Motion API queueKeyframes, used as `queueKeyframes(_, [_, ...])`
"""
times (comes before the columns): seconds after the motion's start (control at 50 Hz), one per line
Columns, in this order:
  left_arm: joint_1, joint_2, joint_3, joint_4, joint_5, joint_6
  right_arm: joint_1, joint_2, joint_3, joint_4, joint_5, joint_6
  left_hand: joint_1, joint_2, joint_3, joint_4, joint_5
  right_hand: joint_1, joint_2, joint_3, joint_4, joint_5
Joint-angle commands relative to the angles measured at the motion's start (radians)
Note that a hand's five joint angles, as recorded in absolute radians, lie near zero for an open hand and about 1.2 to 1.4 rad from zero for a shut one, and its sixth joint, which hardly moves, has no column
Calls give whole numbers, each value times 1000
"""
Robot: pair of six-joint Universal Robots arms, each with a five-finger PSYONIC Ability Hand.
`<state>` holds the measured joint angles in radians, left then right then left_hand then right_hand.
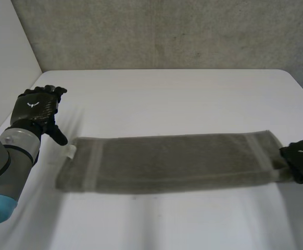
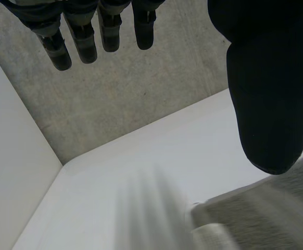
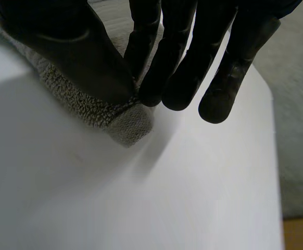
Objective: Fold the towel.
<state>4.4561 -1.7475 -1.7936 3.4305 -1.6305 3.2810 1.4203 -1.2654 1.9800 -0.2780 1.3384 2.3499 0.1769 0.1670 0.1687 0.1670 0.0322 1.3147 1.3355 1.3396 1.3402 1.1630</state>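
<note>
towel [image 1: 172, 162]: lying flat, stretching sideways across the white table [image 1: 167, 88].
left hand [image 1: 36, 110]: hovering beside the towel's far left corner in the head view. Its own wrist view is showing straight fingers [image 2: 89, 36] and a thumb [image 2: 268, 104] spread well apart, holding nothing.
right hand [image 1: 301, 159]: sitting at the towel's right end in the head view. Its own wrist view is showing the grip, with thumb and fingertips [image 3: 151, 88] pinching a towel corner [image 3: 128, 125].

White bench [image 1: 167, 88] with rounded corners, a speckled grey surface [image 1: 167, 31] beyond its far edge, a plain white wall [image 1: 5, 47] alongside.
</note>
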Motion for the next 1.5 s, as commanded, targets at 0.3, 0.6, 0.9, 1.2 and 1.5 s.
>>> queueKeyframes(0.3, [0, -6, -1, 16, -2, -1, -30, -15, -300, 86, 154, -271, -2, 8, 7, 8, -31, 82, 61, 57, 56, 59])
queueKeyframes(0.6, [0, 0, -13, 29, -2, 0, 860, 56, -428, 86, 168, -173, -2, 8, 7, 8, -31, 82, 61, 57, 56, 59])
queueKeyframes(0.9, [-8, -6, -18, 29, -2, 0, 1040, 178, -331, 97, 166, -176, -2, 8, 6, 8, -32, 82, 61, 57, 56, 59])
queueKeyframes(1.2, [-14, -13, -18, 30, -2, 2, 1036, 115, -273, 91, 85, -164, -2, 8, 6, 8, -32, -273, -293, -297, -298, -295])
queueKeyframes(1.5, [-14, -15, -18, 30, -2, 2, 673, -135, -150, 80, 122, 291, -2, 8, 6, 8, -32, -1140, -1161, -1165, -1166, -1163])
